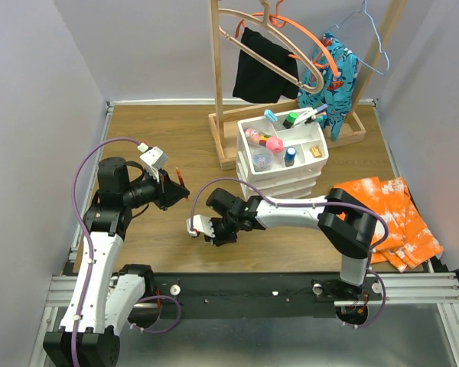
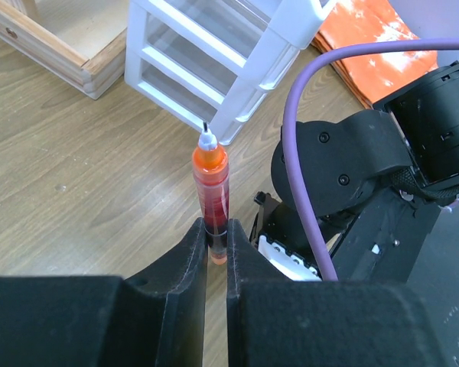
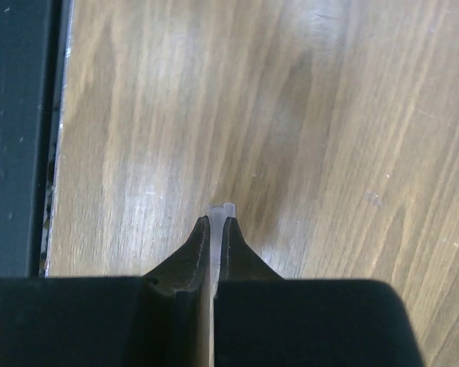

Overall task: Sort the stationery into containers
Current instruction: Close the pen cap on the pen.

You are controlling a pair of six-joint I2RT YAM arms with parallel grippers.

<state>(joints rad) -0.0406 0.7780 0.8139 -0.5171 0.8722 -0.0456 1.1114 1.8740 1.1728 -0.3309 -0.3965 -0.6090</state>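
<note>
Bright, even light; soft glare, blurred foreground.

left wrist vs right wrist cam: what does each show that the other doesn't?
Left wrist only: left gripper shut on a red pen, tip pointing away towards the white drawer organiser. Also the orange cloth, wooden rack base and the right arm.
Right wrist only: right gripper pinched on a thin pale item, too little showing to identify it. A dark rail runs along the left edge.
Both: the wooden tabletop.
</note>
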